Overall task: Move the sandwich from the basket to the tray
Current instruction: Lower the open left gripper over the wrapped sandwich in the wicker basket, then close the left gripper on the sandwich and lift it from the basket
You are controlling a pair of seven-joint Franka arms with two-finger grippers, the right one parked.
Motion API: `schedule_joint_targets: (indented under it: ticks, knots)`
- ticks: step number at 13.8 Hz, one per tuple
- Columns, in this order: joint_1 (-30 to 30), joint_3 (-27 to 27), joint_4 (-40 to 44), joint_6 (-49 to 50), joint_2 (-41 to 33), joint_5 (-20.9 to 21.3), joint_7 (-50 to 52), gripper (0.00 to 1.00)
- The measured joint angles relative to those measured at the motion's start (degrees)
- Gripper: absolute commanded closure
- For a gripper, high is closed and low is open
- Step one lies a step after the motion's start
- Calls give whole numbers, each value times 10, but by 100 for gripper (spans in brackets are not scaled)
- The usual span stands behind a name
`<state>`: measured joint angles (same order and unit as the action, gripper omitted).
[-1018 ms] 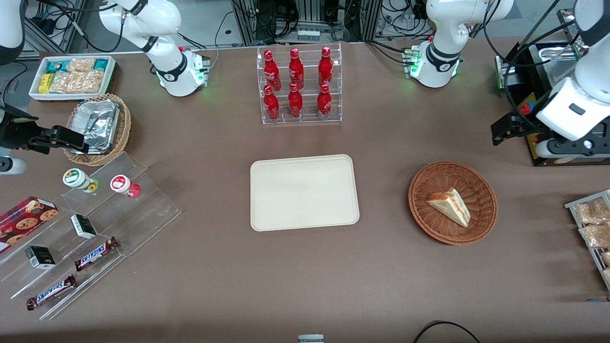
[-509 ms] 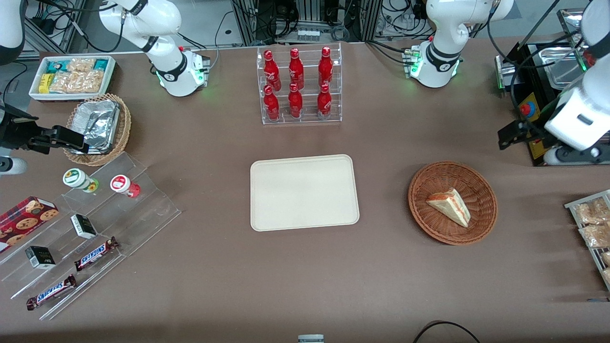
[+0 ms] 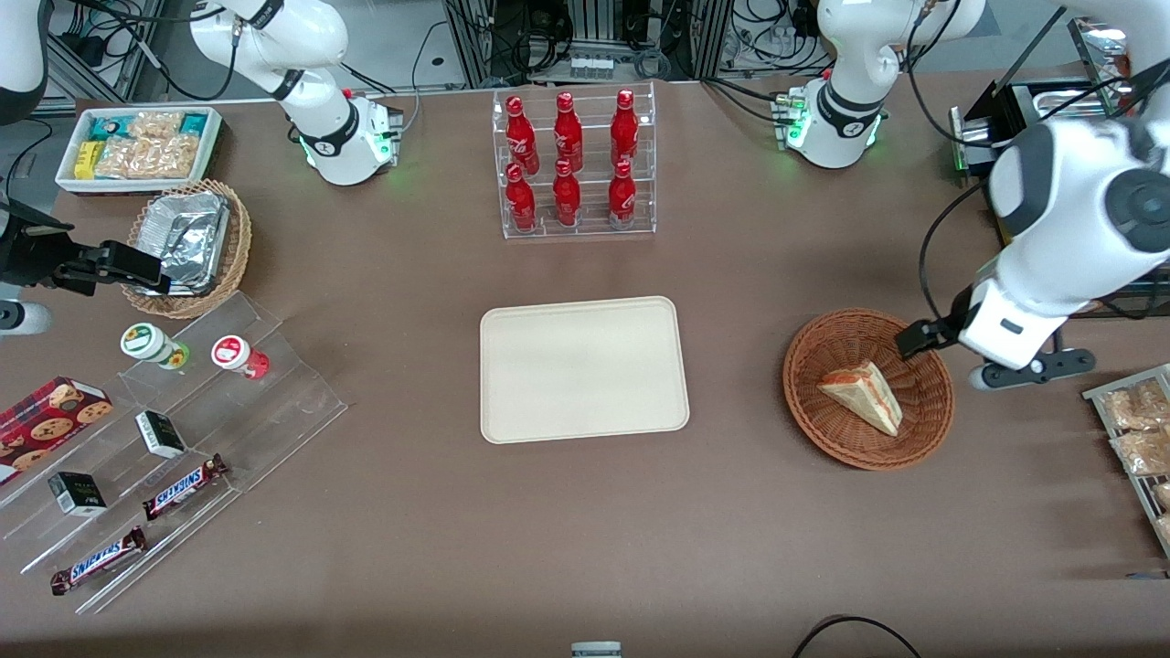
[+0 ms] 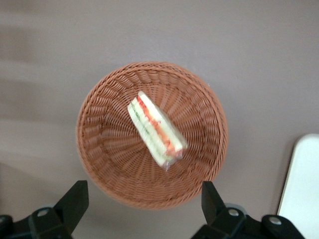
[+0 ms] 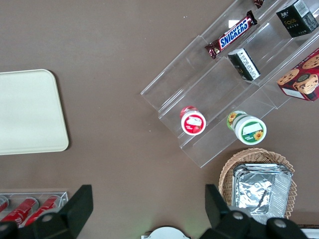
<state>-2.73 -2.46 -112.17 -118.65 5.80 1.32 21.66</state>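
Sandwich [image 3: 863, 396]: lying in the basket [image 3: 823, 420], untouched
Gripper [image 4: 142, 209]: hanging above the basket's edge, pointing down, fingers spread wide
Tray [image 3: 583, 368]: well apart, toward the parked arm

A clear rack [image 3: 578, 227] of six red bottles [image 3: 568, 133] stands at twelve o'clock on the table [image 3: 585, 530]. At ten sits a tan basket [image 3: 240, 242] holding a foil container [image 3: 187, 236]. At eight, Snickers bars [image 3: 186, 486] lie on acrylic shelves [image 3: 292, 402].

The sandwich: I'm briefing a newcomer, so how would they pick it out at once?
Find the cream tray mid-table, then the round reddish-brown wicker basket toward the working arm's end. The sandwich lies inside, under the open gripper: a pale wedge with red-orange filling, the basket's only item.
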Motion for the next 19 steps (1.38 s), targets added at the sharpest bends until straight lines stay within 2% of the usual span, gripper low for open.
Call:
schedule_joint_targets:
  ticks: [3, 5, 15, 16, 17, 18, 19]
  knots:
    - [-1, 0, -36, -63, 18, 0, 107, 0]
    - [-2, -1, -51, -98, 35, 0, 144, 0]
    - [-5, -1, -117, -235, 107, 0, 178, 1]
    - [-5, -1, -121, -240, 111, 0, 182, 23]
    - [-6, -1, -122, -245, 116, 0, 184, 63]
    - [-6, -1, -122, -247, 119, 0, 187, 94]
    - [-6, -1, -122, -248, 120, 0, 188, 100]
